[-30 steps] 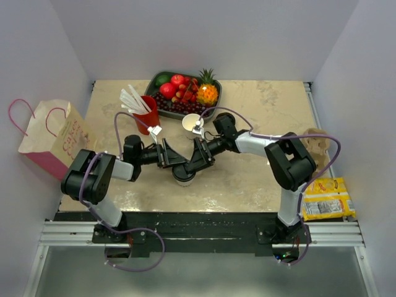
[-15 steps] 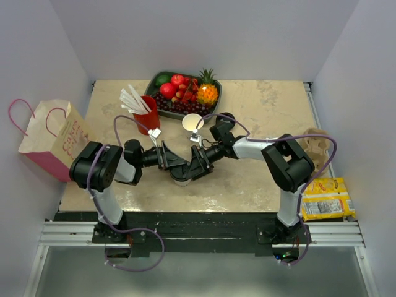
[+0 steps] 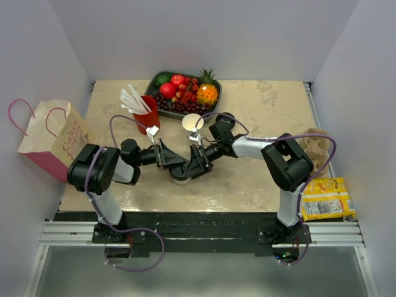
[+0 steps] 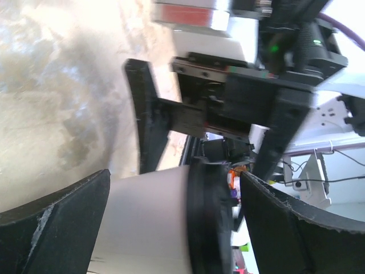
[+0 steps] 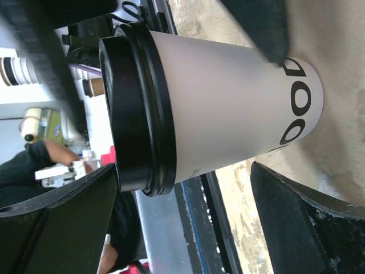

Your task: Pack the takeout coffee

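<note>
A mottled beige table point(image 3: 260, 117) sits between white walls, with a pink paper bag point(image 3: 52, 133) standing at its left edge. The takeout coffee point(image 3: 182, 177) stands upright near the middle of the table, well forward of my arm bases. My two hands meet around it. My left gripper point(image 3: 168, 159) comes in from the left and my right gripper point(image 3: 199, 162) from the right.

Both hands are spread wide and hold nothing. In the left wrist view the white cup wall and black lid point(image 4: 208, 222) lie between my fingers point(image 4: 51, 228), with a gap only on the lid side. In the right wrist view the cup point(image 5: 228, 108) lies across my right fingertips point(image 5: 308, 228), also untouched.

Since the bag is on my left, I judge the left hand should do the carrying. To do it well:

- I should close on the paper wall below the lid rim, not on the lid, which could pop off.
- I should squeeze only until the wall resists, because paper crushes easily.
- The right hand should stay open and back straight away, so that two sets of fingers don't crowd one cup.
- I should then lift straight up, keeping the cup upright and steering wide of the red cup point(image 3: 147, 114) and its straws.
</note>
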You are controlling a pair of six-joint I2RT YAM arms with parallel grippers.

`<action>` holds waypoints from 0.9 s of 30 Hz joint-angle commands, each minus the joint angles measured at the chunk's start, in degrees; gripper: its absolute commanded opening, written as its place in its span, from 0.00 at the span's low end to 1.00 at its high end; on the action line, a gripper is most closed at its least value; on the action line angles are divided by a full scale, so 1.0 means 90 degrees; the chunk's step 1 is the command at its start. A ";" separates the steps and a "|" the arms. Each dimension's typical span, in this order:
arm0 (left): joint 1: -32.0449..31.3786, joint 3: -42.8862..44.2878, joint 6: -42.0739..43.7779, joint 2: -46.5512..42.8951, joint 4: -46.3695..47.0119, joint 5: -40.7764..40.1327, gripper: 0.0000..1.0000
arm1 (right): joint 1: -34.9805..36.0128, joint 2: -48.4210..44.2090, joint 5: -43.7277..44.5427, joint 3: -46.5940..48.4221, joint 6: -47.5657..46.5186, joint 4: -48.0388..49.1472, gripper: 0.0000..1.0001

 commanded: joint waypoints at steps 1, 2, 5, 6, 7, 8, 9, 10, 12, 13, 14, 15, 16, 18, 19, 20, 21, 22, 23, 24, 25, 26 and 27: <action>0.0180 -0.0194 -0.0052 -0.1166 0.0140 0.0262 1.00 | 0.0012 -0.0194 0.0443 0.0255 -0.0392 -0.0114 0.99; 0.0219 -0.0195 0.0103 -0.1390 -0.0528 0.0292 1.00 | 0.0003 -0.0214 0.0384 0.0275 -0.0412 -0.0114 0.99; 0.0337 0.0009 0.1584 -0.2260 -0.3128 0.0292 1.00 | 0.0002 -0.0253 0.0296 0.0295 -0.0276 0.0041 0.99; 0.0366 0.0116 0.2711 -0.2561 -0.3964 0.0244 1.00 | 0.0012 -0.0263 0.0276 0.0304 -0.0169 0.0158 0.99; 0.0385 0.0320 0.3244 -0.2651 -0.4717 0.0147 1.00 | 0.0003 -0.0263 0.0257 0.0324 -0.0139 0.0188 0.99; 0.0415 0.0361 0.3665 -0.2691 -0.5788 0.0136 1.00 | 0.0012 -0.0263 0.0237 0.0333 -0.0119 0.0218 0.99; 0.0454 0.0342 0.4220 -0.2720 -0.6118 0.0165 1.00 | 0.0003 -0.0244 0.0198 0.0382 -0.0109 0.0228 0.99; 0.0522 0.0303 0.4371 -0.2730 -0.6324 0.0165 1.00 | 0.0002 -0.0244 0.0188 0.0402 -0.0109 0.0237 0.99; 0.0581 0.0196 0.4528 -0.2672 -0.6502 0.0175 0.99 | 0.0002 -0.0176 0.0169 0.0441 -0.0109 0.0228 0.99; 0.0591 0.0157 0.4538 -0.2623 -0.6483 0.0156 1.00 | 0.0002 -0.0156 0.0149 0.0470 -0.0090 0.0237 0.99; 0.0591 0.0166 0.4538 -0.2565 -0.6434 0.0117 0.99 | -0.0007 -0.0107 0.0139 0.0470 -0.0080 0.0237 0.99; 0.0600 0.0166 0.4461 -0.2400 -0.6366 0.0126 0.99 | 0.0002 -0.0097 0.0139 0.0480 -0.0080 0.0257 0.99; 0.0610 0.0157 0.4383 -0.2311 -0.6278 0.0126 0.99 | 0.0002 -0.0078 0.0120 0.0509 -0.0080 0.0257 0.99; 0.0620 0.0079 0.4149 -0.2049 -0.5878 0.0116 0.98 | 0.0012 -0.0029 0.0110 0.0519 -0.0089 0.0228 0.99; 0.0620 0.0011 0.4119 -0.1902 -0.5809 0.0058 0.98 | -0.0007 -0.0010 0.0120 0.0529 -0.0099 0.0218 0.99; 0.0630 -0.0029 0.4119 -0.1688 -0.5702 0.0087 0.98 | -0.0007 0.0010 0.0130 0.0519 -0.0109 0.0218 0.99; 0.0659 -0.0077 0.4099 -0.1125 -0.5614 0.0164 0.98 | -0.0007 0.0059 0.0130 0.0509 -0.0090 0.0228 0.99; 0.0756 -0.0204 0.4022 -0.0829 -0.5459 0.0358 0.98 | 0.0002 0.0069 0.0139 0.0480 -0.0090 0.0247 0.99; 0.0844 -0.0234 0.3924 -0.0546 -0.4993 0.0457 0.98 | 0.0002 0.0107 0.0139 0.0480 -0.0080 0.0267 0.99; 0.0922 -0.0234 0.3711 -0.0001 -0.4814 0.0545 0.97 | 0.0002 0.0166 0.0139 0.0480 -0.0080 0.0267 0.99; 0.1029 -0.0128 0.3612 0.0294 -0.4677 0.0730 0.97 | 0.0002 0.0205 0.0130 0.0480 -0.0089 0.0257 0.99; 0.1049 -0.0040 0.3514 0.0587 -0.4405 0.0809 0.94 | -0.0007 0.0244 0.0130 0.0490 -0.0109 0.0247 0.99; 0.1059 0.0058 0.3426 0.1073 -0.4354 0.0848 0.93 | -0.0007 0.0293 0.0139 0.0500 -0.0119 0.0238 0.99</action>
